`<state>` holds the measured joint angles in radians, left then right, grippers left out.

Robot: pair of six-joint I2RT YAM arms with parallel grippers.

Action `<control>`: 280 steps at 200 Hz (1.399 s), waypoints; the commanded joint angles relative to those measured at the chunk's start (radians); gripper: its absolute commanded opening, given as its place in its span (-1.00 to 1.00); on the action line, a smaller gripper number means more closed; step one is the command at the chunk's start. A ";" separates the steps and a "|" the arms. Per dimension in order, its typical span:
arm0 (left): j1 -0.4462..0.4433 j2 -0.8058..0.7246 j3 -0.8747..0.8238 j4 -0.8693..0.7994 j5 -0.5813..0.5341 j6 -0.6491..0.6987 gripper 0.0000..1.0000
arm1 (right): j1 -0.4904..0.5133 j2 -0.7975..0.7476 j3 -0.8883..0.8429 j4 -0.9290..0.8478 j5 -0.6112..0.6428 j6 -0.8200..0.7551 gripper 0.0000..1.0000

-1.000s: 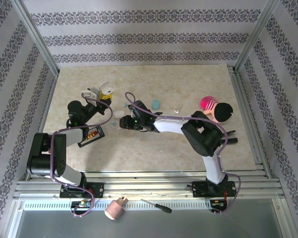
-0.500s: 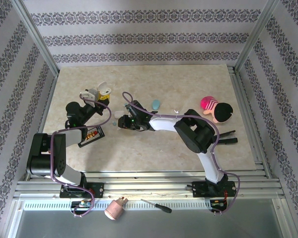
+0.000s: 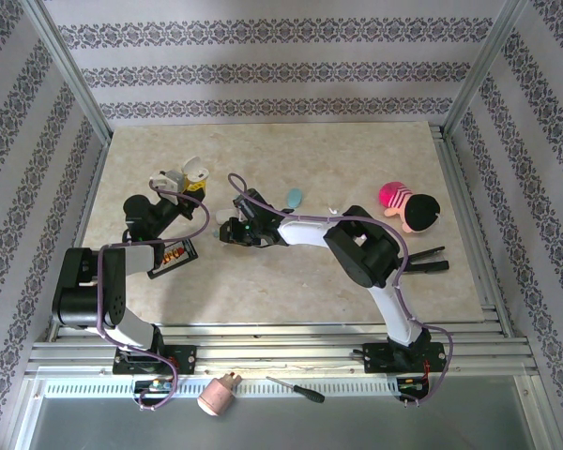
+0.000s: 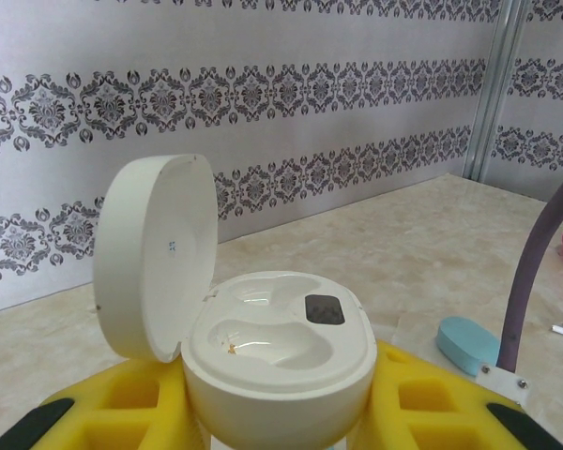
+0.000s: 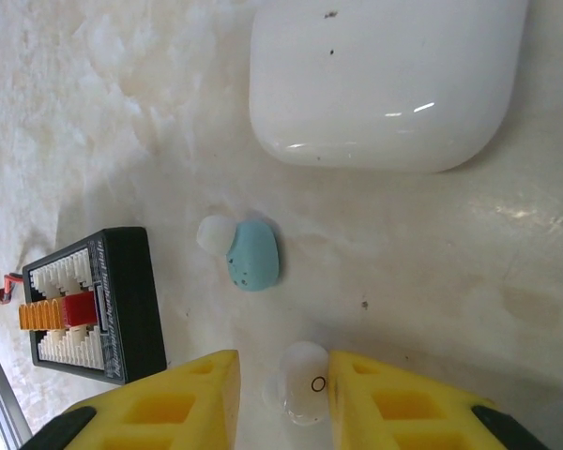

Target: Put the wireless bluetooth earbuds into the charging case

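Observation:
An open white charging case (image 4: pixel 277 356) sits between the yellow fingers of my left gripper (image 4: pixel 277 417), held upright with its lid (image 4: pixel 155 253) swung back; both sockets are empty. In the top view this left gripper (image 3: pixel 190 178) hovers at the table's left. My right gripper (image 5: pixel 283 375) is low over the table, open, with a white earbud (image 5: pixel 302 382) between its fingers, touching the right finger and a gap to the left one. A pale blue-green earbud (image 5: pixel 251 253) lies just beyond it. The right gripper (image 3: pixel 227 232) is at centre-left in the top view.
A closed white case (image 5: pixel 385 80) lies on the table past the earbuds. A black box with red and orange parts (image 5: pixel 98 305) sits to the left. A blue case (image 3: pixel 294 197) and a pink plush toy (image 3: pixel 405 206) lie further right.
My right gripper has slid left across the table, its arm stretching out further. The left gripper with the open case has shifted only slightly.

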<state>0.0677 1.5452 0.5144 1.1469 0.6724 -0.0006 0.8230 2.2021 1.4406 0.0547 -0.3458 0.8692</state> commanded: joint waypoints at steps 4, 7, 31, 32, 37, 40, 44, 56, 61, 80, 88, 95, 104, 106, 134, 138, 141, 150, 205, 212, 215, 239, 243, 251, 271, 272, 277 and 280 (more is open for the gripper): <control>0.015 0.003 -0.004 0.069 0.019 0.001 -0.51 | 0.013 0.029 0.032 -0.026 -0.022 0.007 -0.37; 0.015 0.001 -0.004 0.069 0.020 0.001 -0.51 | 0.013 0.030 0.033 -0.029 -0.021 0.009 -0.37; 0.016 0.000 -0.005 0.070 0.021 0.001 -0.51 | 0.016 0.027 0.033 -0.048 0.001 0.013 -0.36; 0.016 0.001 -0.006 0.070 0.021 0.001 -0.51 | 0.016 0.027 0.033 -0.048 0.001 0.013 -0.36; 0.016 0.002 -0.006 0.070 0.021 -0.001 -0.51 | 0.016 0.030 0.035 -0.049 0.002 0.013 -0.36; 0.016 0.001 -0.005 0.071 0.022 -0.001 -0.51 | 0.016 0.030 0.035 -0.049 0.000 0.014 -0.37; 0.016 0.002 -0.004 0.071 0.023 -0.001 -0.51 | 0.017 0.030 0.036 -0.049 -0.001 0.012 -0.36; 0.016 0.004 -0.006 0.074 0.023 -0.003 -0.51 | 0.018 0.034 0.044 -0.053 -0.008 0.010 -0.36; 0.017 0.004 -0.006 0.076 0.023 -0.004 -0.51 | 0.019 0.036 0.048 -0.055 -0.010 0.008 -0.37; 0.018 0.003 -0.008 0.077 0.023 -0.004 -0.51 | 0.022 0.045 0.066 -0.062 -0.022 0.000 -0.37; 0.019 0.002 -0.009 0.077 0.023 -0.004 -0.51 | 0.024 0.050 0.071 -0.063 -0.028 -0.003 -0.37; 0.019 0.001 -0.009 0.079 0.023 -0.005 -0.51 | 0.024 0.051 0.075 -0.064 -0.031 -0.005 -0.37; 0.020 0.002 -0.009 0.080 0.024 -0.006 -0.51 | 0.025 0.053 0.082 -0.065 -0.034 -0.007 -0.37; 0.019 0.002 -0.008 0.080 0.023 -0.006 -0.51 | 0.025 0.054 0.082 -0.065 -0.034 -0.008 -0.38; 0.020 0.004 -0.009 0.087 0.025 -0.010 -0.51 | 0.027 0.054 0.086 -0.069 -0.034 -0.012 -0.40; 0.021 0.004 -0.009 0.089 0.026 -0.011 -0.51 | 0.027 0.056 0.086 -0.071 -0.035 -0.011 -0.40; 0.020 0.004 -0.009 0.089 0.025 -0.012 -0.51 | 0.027 0.056 0.087 -0.071 -0.035 -0.010 -0.40; 0.021 0.004 -0.011 0.091 0.026 -0.013 -0.51 | 0.025 0.060 0.090 -0.075 -0.036 -0.008 -0.41; 0.022 0.007 -0.012 0.100 0.029 -0.019 -0.51 | 0.024 0.090 0.126 -0.122 -0.030 0.000 -0.45; 0.021 0.007 -0.012 0.102 0.030 -0.019 -0.51 | 0.024 0.092 0.130 -0.125 -0.031 0.001 -0.46; 0.022 0.006 -0.011 0.102 0.029 -0.019 -0.51 | 0.024 0.093 0.130 -0.125 -0.031 0.002 -0.46; 0.024 0.006 -0.011 0.101 0.031 -0.019 -0.51 | 0.021 0.091 0.129 -0.129 -0.022 0.002 -0.54; 0.023 0.007 -0.012 0.102 0.032 -0.019 -0.51 | 0.022 0.089 0.127 -0.127 -0.022 0.001 -0.54; 0.023 0.007 -0.011 0.102 0.033 -0.019 -0.51 | 0.022 0.084 0.124 -0.126 -0.019 -0.001 -0.57; 0.023 0.008 -0.013 0.102 0.036 -0.018 -0.51 | 0.022 0.069 0.110 -0.122 -0.003 -0.006 -0.62; 0.023 0.008 -0.014 0.102 0.036 -0.017 -0.51 | 0.022 0.068 0.108 -0.121 -0.001 -0.007 -0.63; 0.023 0.009 -0.014 0.101 0.036 -0.016 -0.51 | 0.022 0.062 0.102 -0.117 0.003 -0.008 -0.64; 0.024 0.009 -0.013 0.102 0.037 -0.016 -0.51 | 0.022 0.058 0.098 -0.115 0.006 -0.009 -0.64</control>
<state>0.0753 1.5452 0.5091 1.1847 0.6804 -0.0063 0.8421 2.2646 1.5513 -0.0494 -0.3676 0.8658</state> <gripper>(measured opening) 0.347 0.190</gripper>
